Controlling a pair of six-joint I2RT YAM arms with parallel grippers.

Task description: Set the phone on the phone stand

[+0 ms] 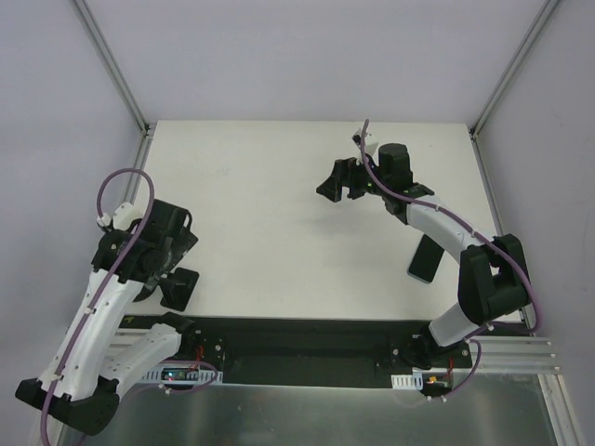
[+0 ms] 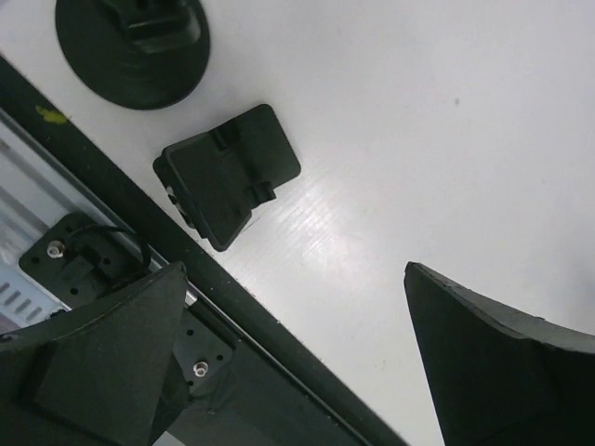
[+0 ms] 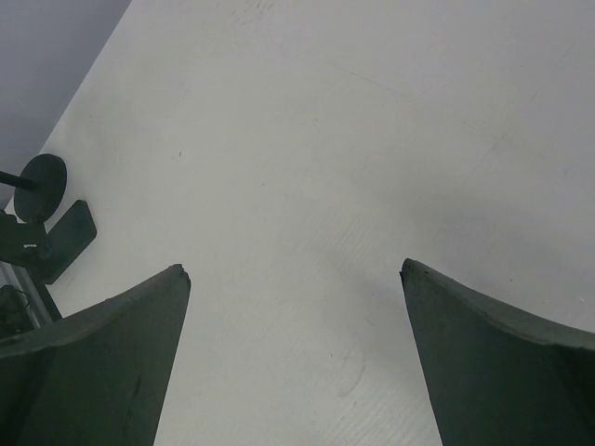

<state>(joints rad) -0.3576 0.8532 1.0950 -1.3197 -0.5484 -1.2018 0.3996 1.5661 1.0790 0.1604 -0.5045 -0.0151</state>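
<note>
The phone [image 1: 426, 258] is a slim dark rectangle lying flat on the white table, beside my right arm's elbow. The black phone stand [image 1: 178, 286] sits near the table's front left edge. In the left wrist view its round disc base [image 2: 130, 46] and its square clamp-like holder [image 2: 228, 177] show ahead of the fingers. My left gripper [image 1: 167, 255] is open and empty just above and behind the stand; it also shows in the left wrist view [image 2: 293, 269]. My right gripper [image 1: 342, 181] is open and empty over the far middle of the table, away from the phone; it also shows in the right wrist view [image 3: 293, 269].
A black strip and a metal rail [image 2: 56, 214] run along the table's front edge next to the stand. Grey walls and aluminium frame posts [image 1: 112, 65] close in the table. The stand shows small at the far left of the right wrist view [image 3: 42, 186].
</note>
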